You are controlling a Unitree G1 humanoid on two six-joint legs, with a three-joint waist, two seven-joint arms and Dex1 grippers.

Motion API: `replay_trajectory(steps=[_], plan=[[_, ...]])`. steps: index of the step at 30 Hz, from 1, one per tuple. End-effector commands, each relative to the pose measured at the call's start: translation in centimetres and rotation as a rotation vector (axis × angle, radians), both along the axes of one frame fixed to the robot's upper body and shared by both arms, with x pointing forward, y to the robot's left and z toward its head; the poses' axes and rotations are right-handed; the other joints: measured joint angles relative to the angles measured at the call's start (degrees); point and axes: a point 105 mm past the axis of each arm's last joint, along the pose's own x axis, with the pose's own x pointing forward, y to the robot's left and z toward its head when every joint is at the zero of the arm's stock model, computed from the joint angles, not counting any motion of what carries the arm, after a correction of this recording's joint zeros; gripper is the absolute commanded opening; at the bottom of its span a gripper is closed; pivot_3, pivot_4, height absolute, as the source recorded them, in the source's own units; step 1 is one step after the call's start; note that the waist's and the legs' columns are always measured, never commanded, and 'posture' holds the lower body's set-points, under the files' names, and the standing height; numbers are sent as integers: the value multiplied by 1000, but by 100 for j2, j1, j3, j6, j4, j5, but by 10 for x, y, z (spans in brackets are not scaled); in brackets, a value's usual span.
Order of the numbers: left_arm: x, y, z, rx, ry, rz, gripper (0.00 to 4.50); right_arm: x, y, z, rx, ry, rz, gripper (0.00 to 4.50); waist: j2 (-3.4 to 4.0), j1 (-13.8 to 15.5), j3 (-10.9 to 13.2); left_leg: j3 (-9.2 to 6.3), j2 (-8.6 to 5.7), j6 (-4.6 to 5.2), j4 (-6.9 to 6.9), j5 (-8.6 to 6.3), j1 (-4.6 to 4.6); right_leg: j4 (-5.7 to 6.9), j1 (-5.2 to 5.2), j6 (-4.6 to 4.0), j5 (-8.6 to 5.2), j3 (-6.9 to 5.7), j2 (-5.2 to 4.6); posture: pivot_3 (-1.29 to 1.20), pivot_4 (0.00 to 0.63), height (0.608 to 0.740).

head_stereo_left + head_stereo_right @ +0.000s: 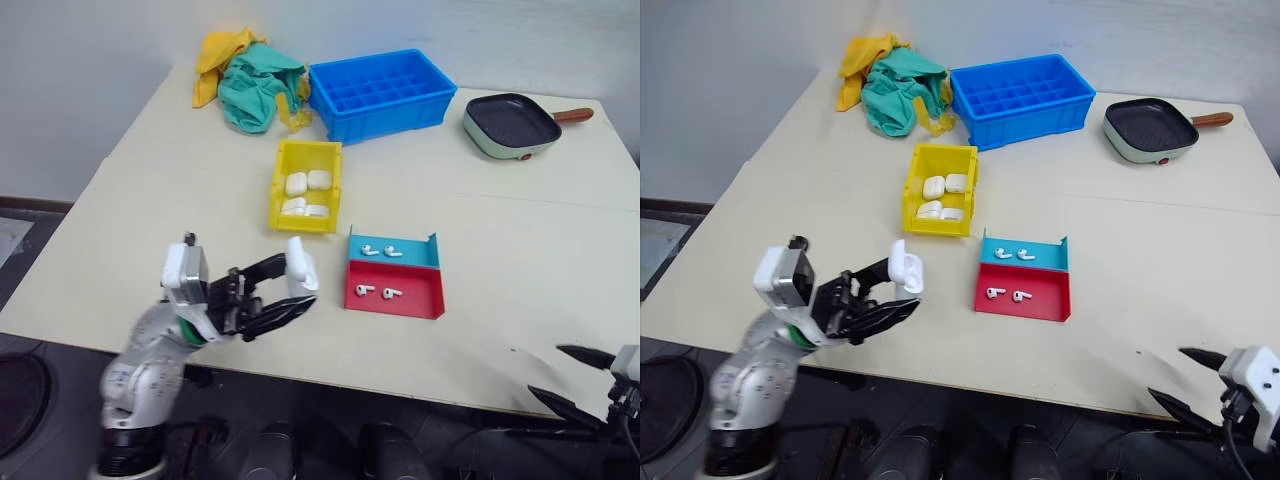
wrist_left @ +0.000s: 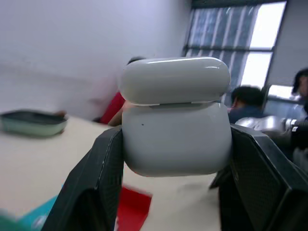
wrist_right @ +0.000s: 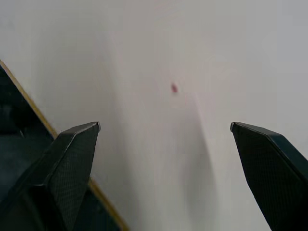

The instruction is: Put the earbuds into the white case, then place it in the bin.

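On table: bin (image 1: 283, 190) holds cases | left tool (image 1: 290, 296) grips white case (image 1: 300, 265) | right tool (image 1: 565, 372) open

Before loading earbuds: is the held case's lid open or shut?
Open: the white case in the left end effector has its lid swung up.

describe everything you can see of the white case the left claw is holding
The white case is a small glossy rounded box, plastic by its look, with a lid seam near its top; the lid is open. It stands roughly upright, clamped at its lower body between the left claw's two black fingers, held over the near part of the table, left of the red-and-teal tray.
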Motion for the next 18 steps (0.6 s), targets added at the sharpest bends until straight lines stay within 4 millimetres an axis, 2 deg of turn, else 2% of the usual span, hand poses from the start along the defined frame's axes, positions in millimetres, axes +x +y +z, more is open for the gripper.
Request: replay_trajectory(steps=[1,5,7,10,12,17,18], plan=[[-10,-8,-13,17,-86,-45,2788,10,10,27,15,-91,14,4500,6,-68,-1,2,2,-1,0,1,1,1,0,0,0,0,3,0,150,740],[-1,-5,-22,20,-128,12,2788,28,51,57,23,-88,182,4500,11,-116,2,36,24,-5,1,9,16,5,0,5,2,-6,23,0,150,740],[4,-2,-25,28,-136,34,2788,44,80,75,14,-93,291,4500,9,-137,3,54,32,1,5,13,18,6,0,6,3,-1,23,0,150,740],[6,4,-28,25,-146,45,2788,61,118,92,-22,-74,417,4500,4,-165,6,48,40,3,15,15,19,6,-4,3,8,32,17,0,150,740],[6,8,-33,38,-141,54,2788,70,143,98,-50,-56,491,4500,4,-156,6,26,41,-2,15,14,7,14,-17,3,12,26,17,0,150,740],[4,17,-44,65,-112,99,2788,97,187,98,-95,-64,552,4500,5,-105,4,-17,38,-13,19,3,-59,3,-61,-5,8,-19,16,0,150,740],[4,17,-44,67,-112,113,2788,100,191,96,-114,-62,561,4104,5,-91,4,-19,35,-13,24,3,-91,7,-88,-4,8,-23,15,0,150,740]])
